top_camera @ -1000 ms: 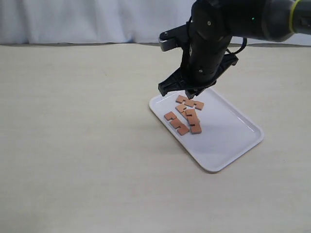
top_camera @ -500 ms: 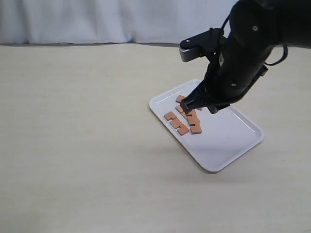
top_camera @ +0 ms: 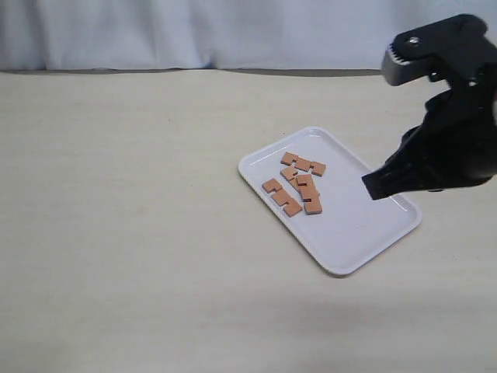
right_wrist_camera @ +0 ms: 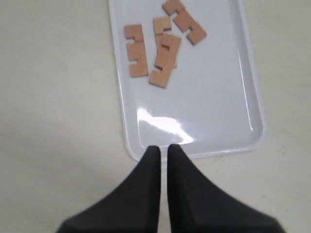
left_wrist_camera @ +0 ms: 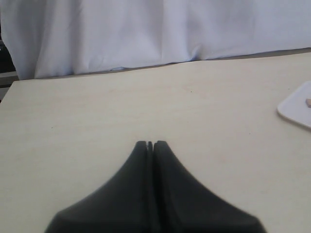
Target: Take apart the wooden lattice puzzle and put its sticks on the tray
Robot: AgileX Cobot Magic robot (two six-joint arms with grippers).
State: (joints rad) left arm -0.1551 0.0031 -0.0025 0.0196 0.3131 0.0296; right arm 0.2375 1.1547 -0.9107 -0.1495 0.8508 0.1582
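on the white tray point(top_camera: 365, 233), toward its left corner, the wooden lattice puzzle point(top_camera: 300, 185) lies apart as loose reddish-brown sticks point(right_wrist_camera: 165, 58) with square notches, flat, two overlapping. the tray sits askew, right of the beige table's point(top_camera: 116, 233) middle; a white curtain point(top_camera: 155, 31) hangs past the far edge. the right gripper point(right_wrist_camera: 159, 148) hovers over the tray's rim at the end away from the sticks, jaws all but pressed together, empty. the left gripper point(left_wrist_camera: 149, 143) hangs above bare table, jaws pressed together, empty.

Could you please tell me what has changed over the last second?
The right gripper swung away from above the sticks toward the right of the exterior view, and is now by the tray's right side, holding nothing. The sticks and tray lie as before.
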